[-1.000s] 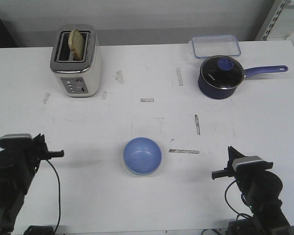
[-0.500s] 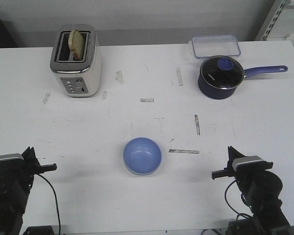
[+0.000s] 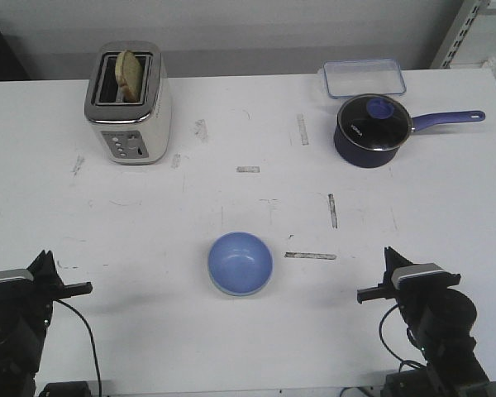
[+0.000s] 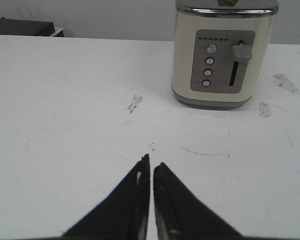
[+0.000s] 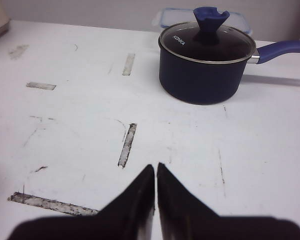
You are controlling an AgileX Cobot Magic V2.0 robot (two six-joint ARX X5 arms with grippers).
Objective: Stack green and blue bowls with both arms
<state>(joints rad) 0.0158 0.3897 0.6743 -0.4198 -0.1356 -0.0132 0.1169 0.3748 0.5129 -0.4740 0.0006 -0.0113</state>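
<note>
While the blue bowl (image 3: 240,262) sits upright, nested mouth-up in the green bowl (image 3: 231,290), left pincer (image 4: 151,168) and right pincer (image 5: 155,168) rest closed and empty.

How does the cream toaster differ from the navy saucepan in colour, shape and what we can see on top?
The toaster is cream with a chrome top and box-shaped; the saucepan is dark navy and round. The toaster has a slice of bread standing in its slot; the saucepan is closed by a glass lid with a blue knob. The saucepan has a long blue handle pointing right; the toaster has none. Both stand upright near the table's far edge, untouched.
</note>
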